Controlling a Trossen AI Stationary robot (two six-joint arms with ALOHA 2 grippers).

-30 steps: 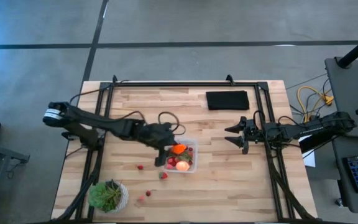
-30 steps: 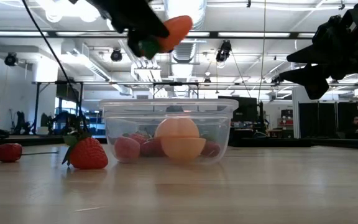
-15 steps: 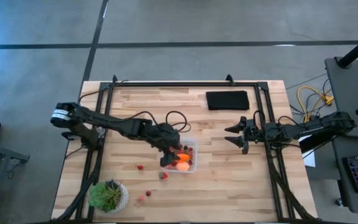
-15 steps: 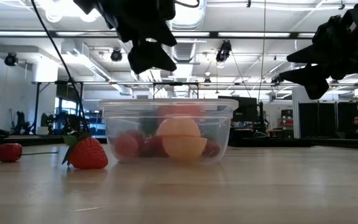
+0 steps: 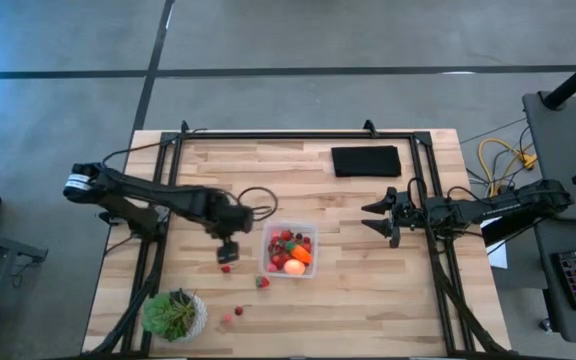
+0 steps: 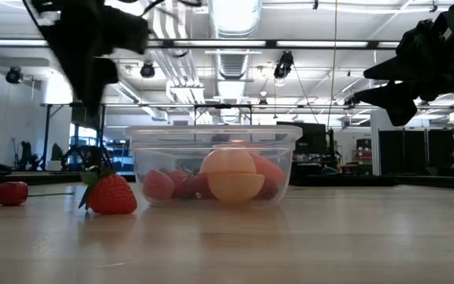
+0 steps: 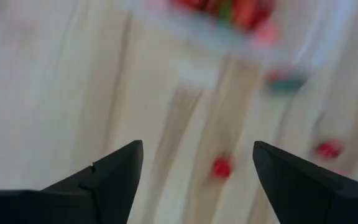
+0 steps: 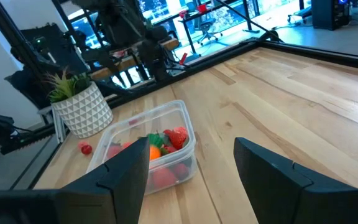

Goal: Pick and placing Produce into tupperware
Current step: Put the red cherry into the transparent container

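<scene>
The clear tupperware (image 5: 289, 250) stands mid-table and holds several red strawberries, the orange carrot (image 5: 301, 254) and the round pink-orange fruit (image 5: 293, 266). My left gripper (image 5: 227, 254) hangs open just left of the tupperware, pointing down at the bare wood, with nothing between its fingers (image 7: 120, 165). A loose strawberry (image 5: 226, 268) lies on the table right beside it, on the near side. More strawberries (image 5: 262, 282) (image 5: 238, 311) lie nearer the front edge. My right gripper (image 5: 368, 218) waits open and level, to the right of the tupperware (image 8: 151, 149).
A potted green plant (image 5: 175, 314) stands at the near left corner. A flat black pad (image 5: 366, 160) lies at the far right. In the low view a strawberry (image 6: 110, 194) lies left of the tupperware (image 6: 213, 166), another (image 6: 11, 192) farther left.
My left gripper held the carrot above the tupperware, opened and let it go. The carrot now lies inside with the other produce. The gripper then went toward the table's left edge, off the tupperware, and tipped to point down.
</scene>
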